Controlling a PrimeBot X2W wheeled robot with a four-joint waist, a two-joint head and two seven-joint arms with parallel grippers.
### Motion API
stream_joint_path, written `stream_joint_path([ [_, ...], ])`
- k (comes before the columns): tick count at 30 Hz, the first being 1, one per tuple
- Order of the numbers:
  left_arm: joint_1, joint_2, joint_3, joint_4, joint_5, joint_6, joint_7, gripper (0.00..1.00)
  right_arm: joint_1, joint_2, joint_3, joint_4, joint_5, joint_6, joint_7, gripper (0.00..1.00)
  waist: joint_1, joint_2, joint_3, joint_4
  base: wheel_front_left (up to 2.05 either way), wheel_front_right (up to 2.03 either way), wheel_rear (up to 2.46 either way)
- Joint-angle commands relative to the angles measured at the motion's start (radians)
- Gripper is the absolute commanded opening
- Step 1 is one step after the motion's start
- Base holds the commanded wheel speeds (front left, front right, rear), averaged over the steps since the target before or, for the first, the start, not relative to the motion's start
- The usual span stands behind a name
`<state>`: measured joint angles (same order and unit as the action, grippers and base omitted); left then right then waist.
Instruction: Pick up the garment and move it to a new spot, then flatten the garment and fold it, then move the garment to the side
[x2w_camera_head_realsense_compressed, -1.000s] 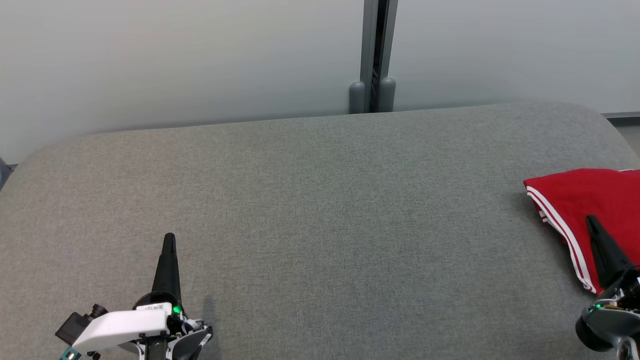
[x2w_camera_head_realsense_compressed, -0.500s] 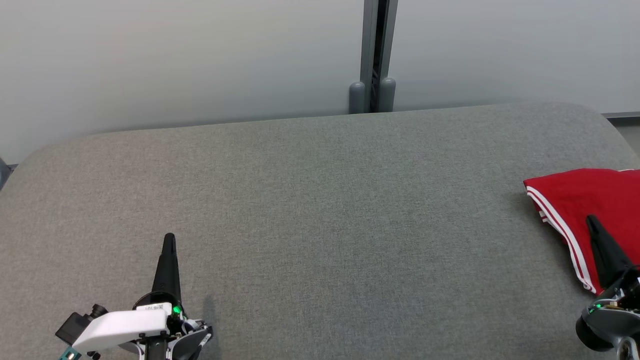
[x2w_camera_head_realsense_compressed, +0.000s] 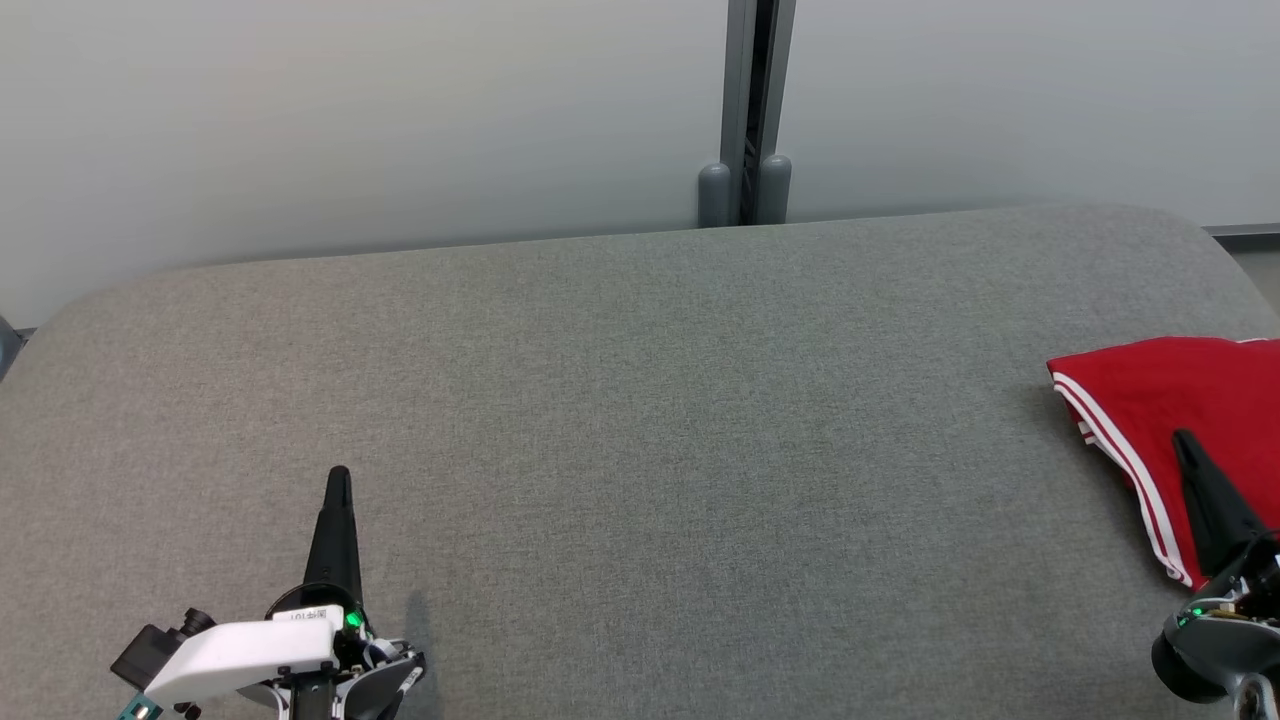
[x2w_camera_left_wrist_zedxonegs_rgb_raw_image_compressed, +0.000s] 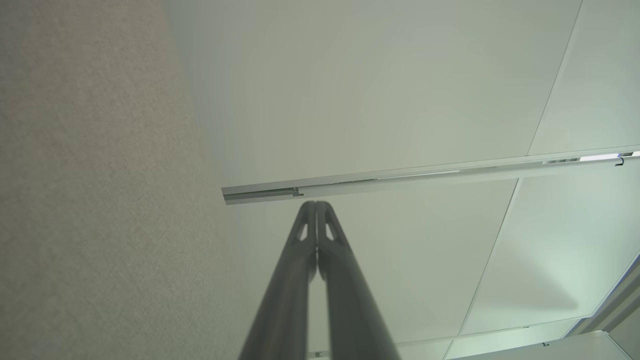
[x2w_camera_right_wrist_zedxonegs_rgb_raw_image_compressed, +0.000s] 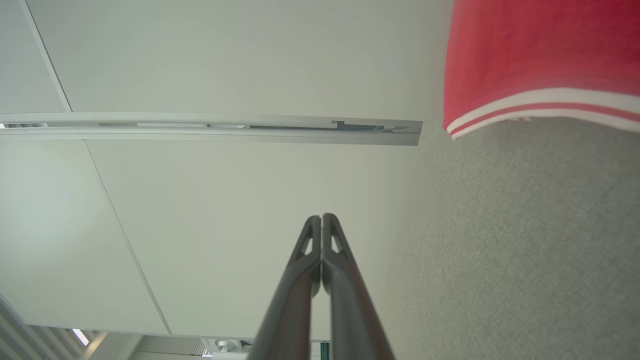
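The garment (x2w_camera_head_realsense_compressed: 1170, 395), red with white-red striped trim, lies folded at the far right edge of the grey padded surface (x2w_camera_head_realsense_compressed: 640, 400); part of it runs out of the head view. Its red cloth and striped hem (x2w_camera_right_wrist_zedxonegs_rgb_raw_image_compressed: 540, 105) sit at the upper right of the right wrist view. My right gripper (x2w_camera_head_realsense_compressed: 1185, 440) is shut and empty, its tip standing over the garment's near part as seen from the head. My left gripper (x2w_camera_head_realsense_compressed: 338, 475) is shut and empty at the lower left, far from the garment. In both wrist views the fingers (x2w_camera_left_wrist_zedxonegs_rgb_raw_image_compressed: 316, 205) (x2w_camera_right_wrist_zedxonegs_rgb_raw_image_compressed: 321, 217) are pressed together.
The grey surface has rounded far corners and meets a pale wall (x2w_camera_head_realsense_compressed: 350, 120) behind. A grey vertical post (x2w_camera_head_realsense_compressed: 745, 110) with two round feet stands at the far edge, right of middle. A wide stretch of the surface lies between the two grippers.
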<state>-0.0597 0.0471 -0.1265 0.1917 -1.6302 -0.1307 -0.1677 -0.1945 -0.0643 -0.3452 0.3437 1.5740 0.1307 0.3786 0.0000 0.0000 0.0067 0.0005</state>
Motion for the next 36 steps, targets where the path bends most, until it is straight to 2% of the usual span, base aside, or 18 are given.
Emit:
stream_joint_path([
  [1, -0.013, 0.002, 0.004, 0.001, -0.003, -0.004, -0.001, 0.00, -0.008, -0.003, -0.002, 0.002, -0.001, 0.000, 0.004, 0.00, 0.0000, 0.0000, 0.000, 0.000, 0.00, 0.00, 0.00],
  [36, -0.013, 0.002, 0.004, 0.000, -0.003, -0.004, -0.001, 0.00, -0.009, -0.002, -0.005, 0.002, -0.004, 0.000, 0.007, 0.00, 0.0000, 0.0000, 0.000, 0.000, 0.00, 0.00, 0.00],
])
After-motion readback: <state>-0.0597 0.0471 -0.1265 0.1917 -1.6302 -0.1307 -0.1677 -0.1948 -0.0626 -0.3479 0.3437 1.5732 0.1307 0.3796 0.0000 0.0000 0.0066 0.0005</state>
